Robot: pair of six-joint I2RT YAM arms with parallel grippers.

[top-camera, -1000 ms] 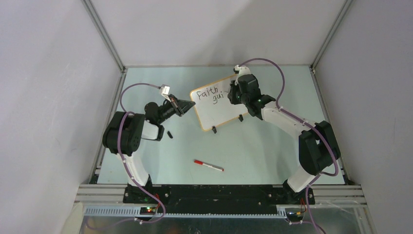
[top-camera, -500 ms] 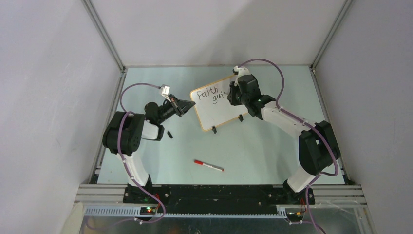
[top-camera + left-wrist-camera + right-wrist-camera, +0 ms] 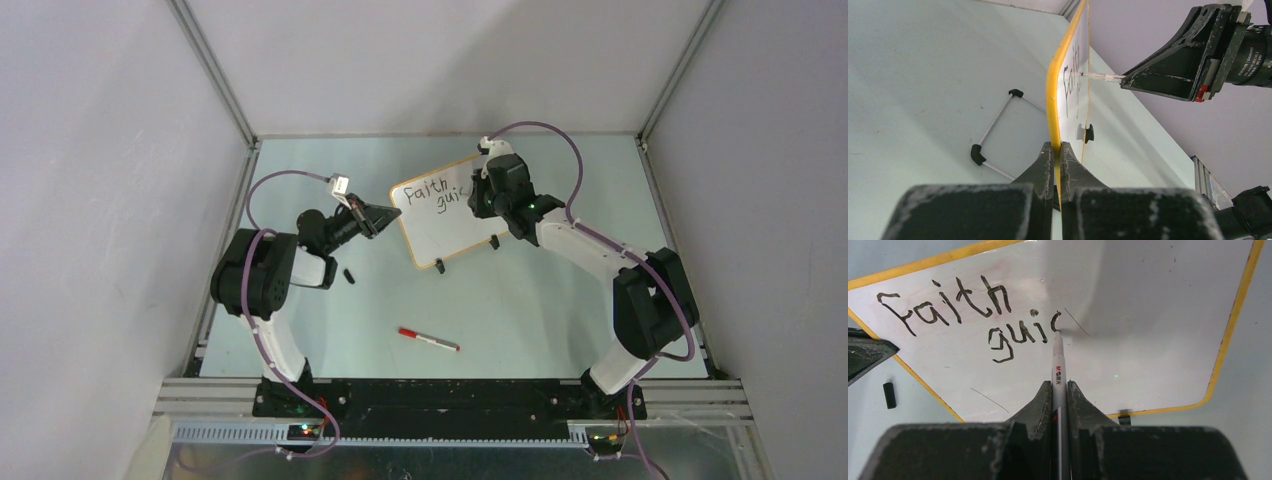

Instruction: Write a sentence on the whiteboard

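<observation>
Whiteboard (image 3: 452, 228): stands on its black clip feet at the middle-back of the counter (image 3: 540, 300), between the two arms.
Left gripper (image 3: 1057, 148): jaws pinched tight on the whiteboard's orange frame at its left edge.
Right gripper (image 3: 1059, 386): jaws clamped on a marker (image 3: 1058, 357), whose tip touches the board.
Sentence (image 3: 996, 296): "faith" on the top line, "gui" plus a part-formed letter below; the tip sits at that letter.
Loose items: red-capped pen (image 3: 428, 340) and small black cap (image 3: 349, 275) lie on the counter, well apart.

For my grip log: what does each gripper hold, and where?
Left gripper pinches the whiteboard by its frame edge. Right gripper clamps a marker by its barrel.
</observation>
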